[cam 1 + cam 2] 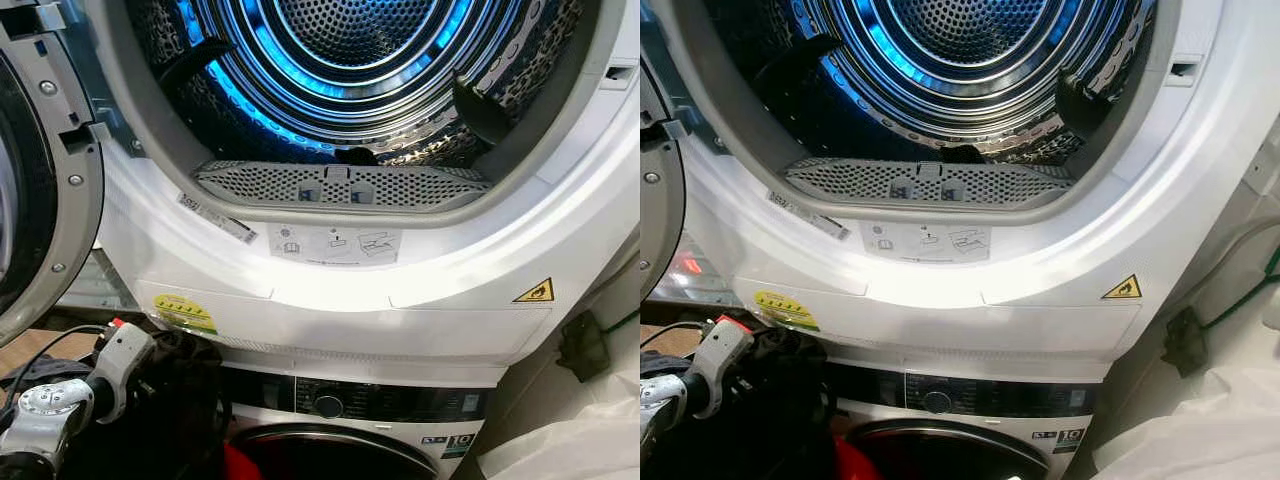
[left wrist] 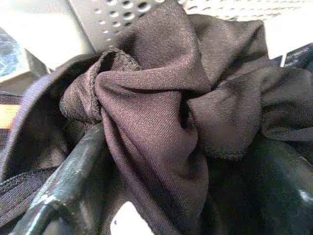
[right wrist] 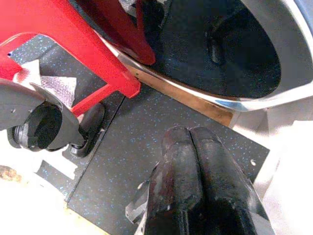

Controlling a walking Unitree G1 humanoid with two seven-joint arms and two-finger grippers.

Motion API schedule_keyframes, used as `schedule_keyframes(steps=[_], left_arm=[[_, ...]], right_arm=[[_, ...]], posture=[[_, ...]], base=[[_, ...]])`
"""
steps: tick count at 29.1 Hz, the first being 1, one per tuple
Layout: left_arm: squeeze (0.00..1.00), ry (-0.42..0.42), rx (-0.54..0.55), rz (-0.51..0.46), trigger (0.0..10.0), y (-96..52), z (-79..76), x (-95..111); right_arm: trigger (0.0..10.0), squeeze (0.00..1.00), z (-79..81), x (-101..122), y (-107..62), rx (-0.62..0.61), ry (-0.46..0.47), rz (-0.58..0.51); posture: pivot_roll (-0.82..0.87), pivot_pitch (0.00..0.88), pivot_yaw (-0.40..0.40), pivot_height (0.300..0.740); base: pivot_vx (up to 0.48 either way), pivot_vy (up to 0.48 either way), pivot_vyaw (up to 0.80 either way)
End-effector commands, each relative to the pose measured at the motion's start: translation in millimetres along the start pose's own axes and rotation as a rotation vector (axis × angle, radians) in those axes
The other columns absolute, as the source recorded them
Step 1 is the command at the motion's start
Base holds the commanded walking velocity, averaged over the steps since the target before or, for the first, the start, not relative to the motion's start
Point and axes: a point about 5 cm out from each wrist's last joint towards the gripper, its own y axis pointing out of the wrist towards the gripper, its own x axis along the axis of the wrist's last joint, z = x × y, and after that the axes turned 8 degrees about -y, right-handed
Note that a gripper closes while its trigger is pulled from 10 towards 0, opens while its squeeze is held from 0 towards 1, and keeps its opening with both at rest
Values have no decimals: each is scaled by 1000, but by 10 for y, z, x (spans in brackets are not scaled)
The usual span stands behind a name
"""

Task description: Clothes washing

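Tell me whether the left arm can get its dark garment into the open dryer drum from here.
Probably yes: the left gripper is open around the dark garment just below the dryer drum, whose door is swung aside.

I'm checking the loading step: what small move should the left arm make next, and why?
Probably close the left gripper, which is open around the dark garment, before lifting up toward the drum opening. The dryer door stands open, and the arm sits below the opening.

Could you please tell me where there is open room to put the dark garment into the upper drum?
The drum lies open and bare above the lint filter, between its two black paddles. The left gripper is open around the dark garment low beside the open door.
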Motion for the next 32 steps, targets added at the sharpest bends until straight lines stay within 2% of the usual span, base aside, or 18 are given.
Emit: schedule_keyframes(steps=[1,6,20,27,29,32], left_arm=[[0,-11,-36,35,0,-8,-33,-79],[0,-14,-50,63,0,-88,-16,-173],[0,-129,-57,-136,0,-147,-76,-74],[0,-207,-129,-210,0,-196,-187,-20],[0,-257,-183,-257,0,-225,-248,39],[0,-284,-225,-282,0,-240,-309,84]], right_arm=[[10000,0,32,-15,-1,11,1,-1],[10000,0,51,6,6,13,4,-2],[10000,0,104,60,24,18,26,-14],[10000,0,130,82,31,21,39,-19],[10000,0,136,89,33,22,43,-20],[10000,0,143,91,35,21,51,-20]], posture=[[84,0,4,740],[92,0,13,740],[112,0,32,740],[118,0,40,740],[118,0,45,740],[121,0,47,740]], base=[[0,0,0],[0,0,0],[0,0,0],[0,0,0],[0,0,0],[0,0,0]])
